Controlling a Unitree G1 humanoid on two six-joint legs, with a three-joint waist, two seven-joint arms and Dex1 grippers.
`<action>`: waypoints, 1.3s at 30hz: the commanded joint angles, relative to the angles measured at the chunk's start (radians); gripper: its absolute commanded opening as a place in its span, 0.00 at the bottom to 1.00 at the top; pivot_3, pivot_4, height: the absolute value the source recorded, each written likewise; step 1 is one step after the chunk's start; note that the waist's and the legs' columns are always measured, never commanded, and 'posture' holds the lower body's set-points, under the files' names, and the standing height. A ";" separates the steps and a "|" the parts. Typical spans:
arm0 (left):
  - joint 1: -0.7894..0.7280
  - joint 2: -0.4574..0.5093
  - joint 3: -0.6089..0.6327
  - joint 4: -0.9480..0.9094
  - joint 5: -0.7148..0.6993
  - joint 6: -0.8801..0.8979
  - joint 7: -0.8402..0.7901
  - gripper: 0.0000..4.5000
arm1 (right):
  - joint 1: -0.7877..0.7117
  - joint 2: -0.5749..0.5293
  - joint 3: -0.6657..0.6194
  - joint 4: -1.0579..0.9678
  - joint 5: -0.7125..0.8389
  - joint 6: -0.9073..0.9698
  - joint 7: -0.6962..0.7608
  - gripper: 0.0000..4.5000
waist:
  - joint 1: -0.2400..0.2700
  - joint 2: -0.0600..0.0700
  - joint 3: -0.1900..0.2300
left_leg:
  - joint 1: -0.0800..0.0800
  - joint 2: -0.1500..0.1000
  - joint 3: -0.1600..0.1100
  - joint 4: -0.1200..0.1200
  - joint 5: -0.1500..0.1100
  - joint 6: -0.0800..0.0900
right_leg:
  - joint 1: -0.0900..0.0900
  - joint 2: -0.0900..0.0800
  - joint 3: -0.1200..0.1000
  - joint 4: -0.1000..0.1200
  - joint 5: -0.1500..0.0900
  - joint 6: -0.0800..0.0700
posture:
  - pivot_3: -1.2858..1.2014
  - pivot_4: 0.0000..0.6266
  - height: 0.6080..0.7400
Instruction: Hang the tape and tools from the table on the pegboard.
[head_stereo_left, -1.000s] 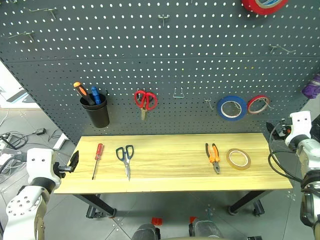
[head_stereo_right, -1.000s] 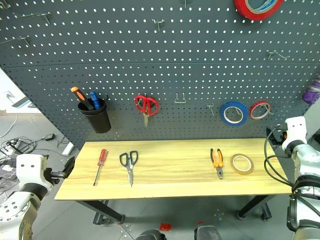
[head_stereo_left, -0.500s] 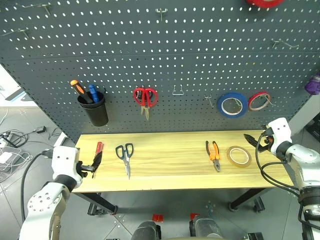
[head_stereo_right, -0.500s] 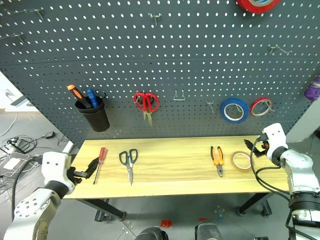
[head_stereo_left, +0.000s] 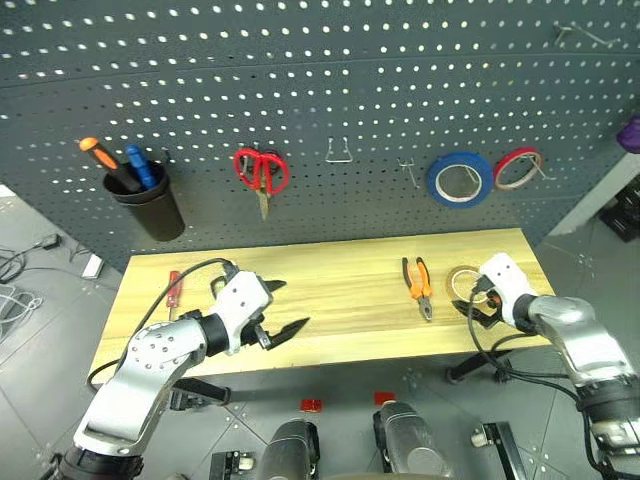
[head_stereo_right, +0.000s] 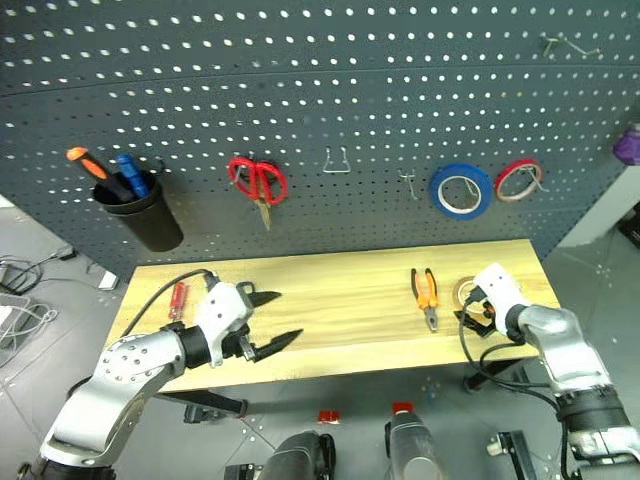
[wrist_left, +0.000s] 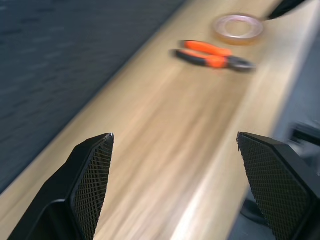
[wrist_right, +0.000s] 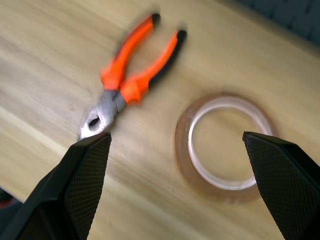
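A dark grey pegboard (head_stereo_left: 330, 80) backs the wood-grain worktop (head_stereo_left: 340, 290). The right end effector (head_stereo_left: 478, 306) hangs wide open and empty right at the tape (wrist_right: 225, 142), which lies flat beside the pliers (head_stereo_left: 417, 285). The left end effector (head_stereo_left: 282, 308), also spread and empty, hovers mid-worktop. The thin ring may slide away if the fingers push it rather than straddle its wall.

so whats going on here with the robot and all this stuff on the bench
A two-armed robot is starting to hang items from the table on the pegboard. Its right gripper hovers, jaws open, over the tape, beside the pliers. Its left gripper, also open and empty, is above the table's left part. The screwdriver lies flat on the table. Nothing is held.
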 joint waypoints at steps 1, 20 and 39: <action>-0.056 0.029 -0.082 0.017 0.029 -0.020 -0.079 0.92 | -0.114 0.039 0.037 0.140 -0.043 0.002 -0.023 1.00 | -0.015 -0.004 0.019 | 0.000 0.000 0.000 0.000 0.000 0.000 | 0.000 0.000 0.000 0.000 0.000 0.000 | 0.39 0.50 1.00; -0.221 -0.056 -0.216 0.118 0.118 -0.165 -0.143 0.91 | -0.581 0.201 0.221 0.945 -0.252 -0.249 0.109 0.49 | -0.046 -0.013 0.068 | -0.005 0.001 0.001 0.002 0.000 0.000 | -0.005 0.002 0.000 0.001 0.001 0.002 | 0.39 0.45 1.00; -0.078 -0.161 0.015 0.074 -0.001 -0.272 -0.013 0.91 | 0.110 0.071 -0.064 -0.348 -0.229 -0.226 -0.130 0.10 | -0.051 -0.011 0.067 | -0.020 0.004 0.000 0.012 0.000 0.000 | -0.015 0.004 0.000 0.003 0.003 0.006 | 0.37 0.47 1.00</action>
